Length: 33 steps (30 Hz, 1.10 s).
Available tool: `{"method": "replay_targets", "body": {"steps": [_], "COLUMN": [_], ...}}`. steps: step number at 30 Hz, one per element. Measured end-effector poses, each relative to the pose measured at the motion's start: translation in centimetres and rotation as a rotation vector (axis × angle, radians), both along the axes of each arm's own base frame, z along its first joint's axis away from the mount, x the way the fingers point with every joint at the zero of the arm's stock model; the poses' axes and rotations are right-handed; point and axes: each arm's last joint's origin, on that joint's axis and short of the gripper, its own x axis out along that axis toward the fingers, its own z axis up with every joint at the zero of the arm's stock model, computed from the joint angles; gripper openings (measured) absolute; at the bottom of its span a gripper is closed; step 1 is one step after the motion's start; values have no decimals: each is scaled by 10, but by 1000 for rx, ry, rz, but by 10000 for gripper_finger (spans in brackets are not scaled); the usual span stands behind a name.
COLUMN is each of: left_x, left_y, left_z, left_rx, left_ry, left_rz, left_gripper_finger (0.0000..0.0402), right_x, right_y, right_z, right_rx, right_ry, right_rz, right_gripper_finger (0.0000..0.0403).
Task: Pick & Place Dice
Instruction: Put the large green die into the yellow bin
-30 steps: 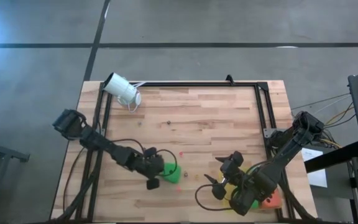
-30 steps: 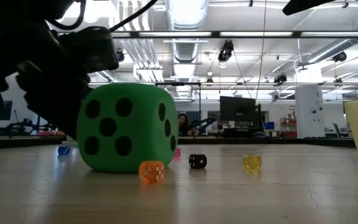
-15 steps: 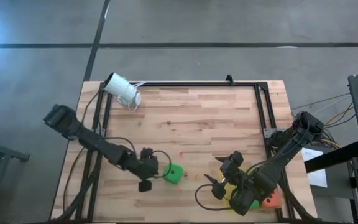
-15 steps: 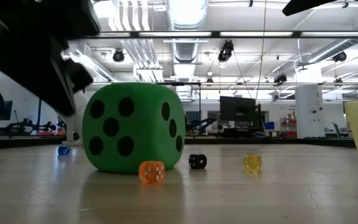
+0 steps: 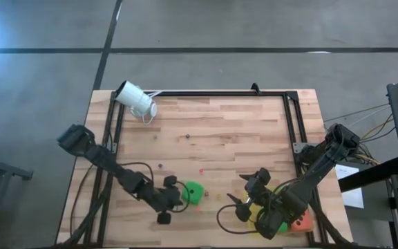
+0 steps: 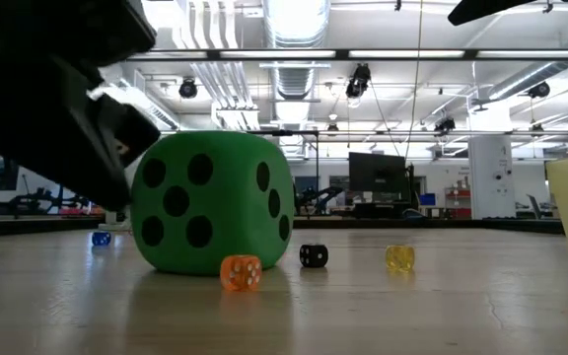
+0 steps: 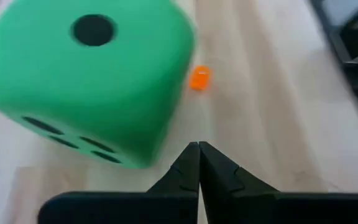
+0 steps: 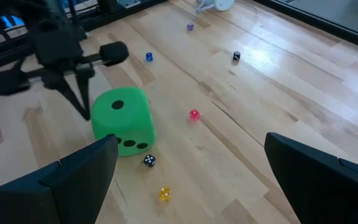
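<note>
A: The left gripper [image 7: 198, 163] has its jaws pressed together on nothing, its tips just beside the green die [image 5: 193, 193], which sits free on the table [image 5: 220, 124] toward the near edge. The right gripper [image 5: 249, 196] hangs with its jaws spread wide, also empty, over the near right corner.

B: And the rest of the dice?

A: Under the right arm, the high view shows a patch of green [image 5: 281, 225] and an orange-red die [image 5: 301, 223] close together at that corner; a teal one cannot be made out. So the task looks partly done at best: one green die lies loose near the middle and is not gripped.

B: Room to move?

A: Plenty of bare wood beyond the die. Tiny dice lie around it, an orange one [image 6: 241, 272] nearly touching. The black frame [image 5: 292, 117] borders the table, and the white fixture sits well apart at the far left corner.
</note>
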Motion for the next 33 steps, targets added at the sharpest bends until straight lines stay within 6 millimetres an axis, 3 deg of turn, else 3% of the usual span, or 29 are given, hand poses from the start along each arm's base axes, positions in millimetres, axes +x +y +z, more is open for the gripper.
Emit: {"method": "replay_targets", "body": {"steps": [11, 18, 25, 33], "left_x": [9, 23, 35, 27], "left_y": [13, 32, 52, 52], "left_z": [-4, -16, -15, -4], "left_rx": [152, 214, 198, 239], "left_ry": [-94, -112, -135, -91], "left_rz": [172, 286, 362, 298], "left_gripper_finger": [6, 6, 6, 6], "right_x": [0, 0, 1, 3], "right_y": [0, 0, -2, -4], "right_z": [0, 0, -1, -3], "right_rx": [-1, 0, 0, -4], "right_ry": [0, 0, 0, 4], "right_rz": [0, -1, -10, -18], "right_gripper_finger": [400, 400, 400, 400]}}
